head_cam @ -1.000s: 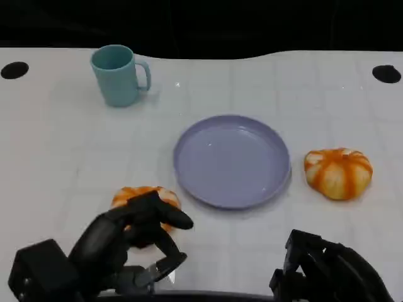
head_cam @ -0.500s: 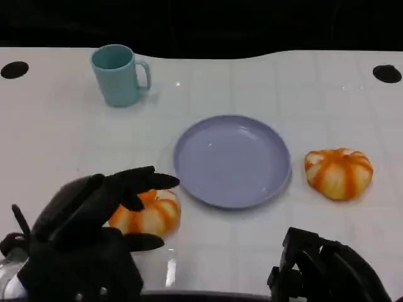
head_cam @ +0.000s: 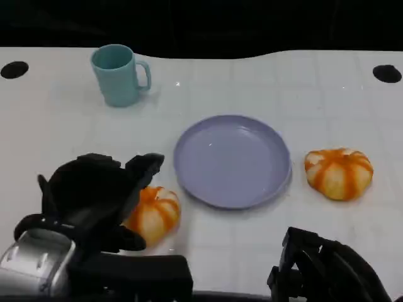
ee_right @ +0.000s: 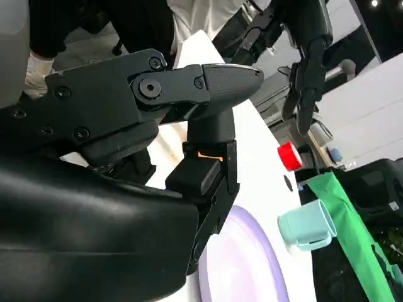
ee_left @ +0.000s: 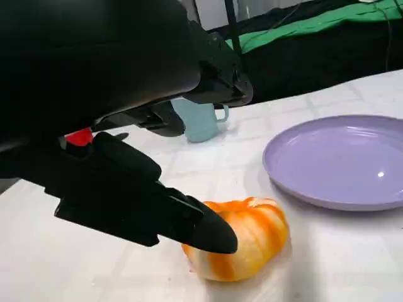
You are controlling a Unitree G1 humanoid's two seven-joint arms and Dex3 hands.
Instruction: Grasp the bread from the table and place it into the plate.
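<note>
An orange-and-white striped bread roll (head_cam: 155, 214) lies on the white table, just left of the lilac plate (head_cam: 232, 160). My left hand (head_cam: 94, 192) sits over the roll's left side with its fingers spread around it. In the left wrist view one fingertip (ee_left: 211, 231) lies against the bread roll (ee_left: 249, 242) while the other fingers hover above it. The plate (ee_left: 340, 163) is bare. A second striped roll (head_cam: 338, 173) lies to the right of the plate. My right hand (head_cam: 327, 270) rests low at the front right, holding nothing.
A teal cup (head_cam: 118, 74) stands upright at the back left, well away from the plate. The table's dark far edge runs behind it. In the right wrist view a person (ee_right: 94, 25) stands beyond the table.
My left hand has turned and moved forward over the near roll, now covering its left side. The roll, the plate and my right hand have stayed put.
</note>
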